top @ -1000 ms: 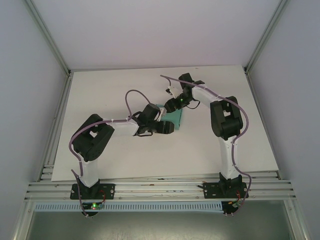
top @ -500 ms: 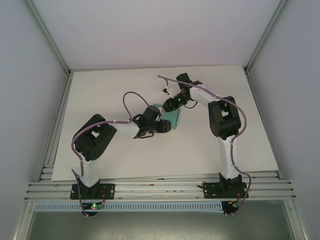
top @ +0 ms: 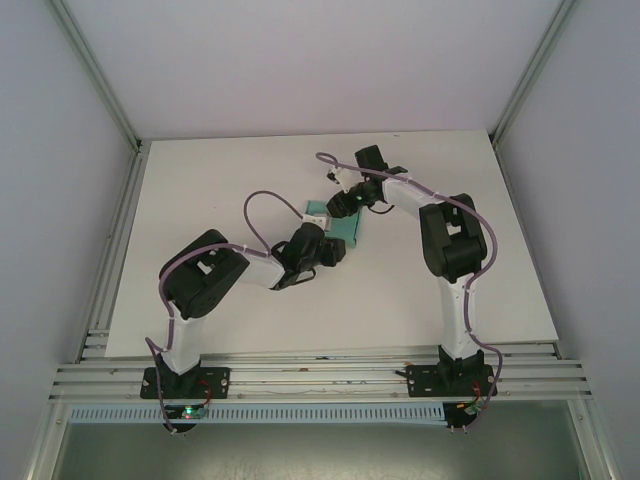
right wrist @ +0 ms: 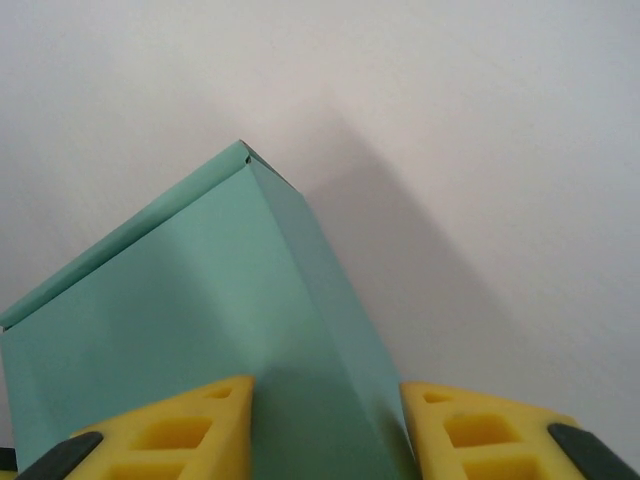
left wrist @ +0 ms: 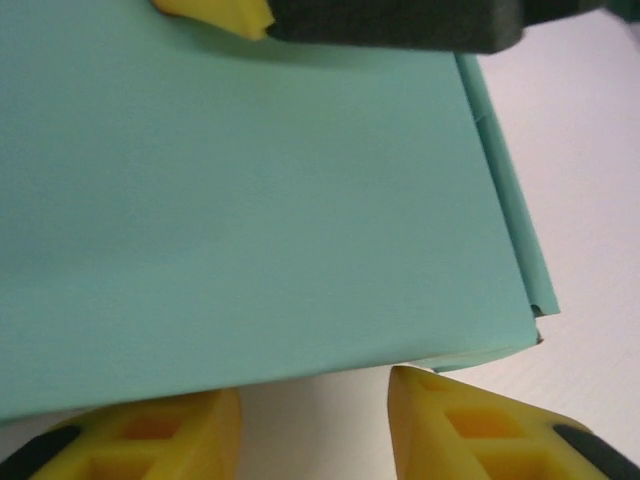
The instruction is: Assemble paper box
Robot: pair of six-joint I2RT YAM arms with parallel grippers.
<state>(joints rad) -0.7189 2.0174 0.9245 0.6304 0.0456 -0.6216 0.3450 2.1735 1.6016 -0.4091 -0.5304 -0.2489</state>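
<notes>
The paper box (top: pixel 338 226), a teal-green card box, lies on the white table (top: pixel 200 200) between my two grippers. My right gripper (top: pixel 341 205) comes at it from the far side. In the right wrist view the box (right wrist: pixel 200 300) fills the gap between the yellow fingers (right wrist: pixel 175 430), and the right gripper (right wrist: pixel 325 385) is shut on one of its upright corners. My left gripper (top: pixel 328 248) is at the near side. In the left wrist view the box's broad face (left wrist: pixel 250 200) sits just beyond the left gripper (left wrist: pixel 312 385). Its fingers stand apart with bare table between them.
The right gripper's black and yellow finger (left wrist: pixel 400 20) shows along the far edge of the box in the left wrist view. Aluminium rails (top: pixel 320 375) run along the near edge, and white walls (top: pixel 60 200) close in the sides.
Both grippers' jaws have narrowed. My left arm has pushed forward to the box, and the box has shifted slightly up and left with the right gripper.
</notes>
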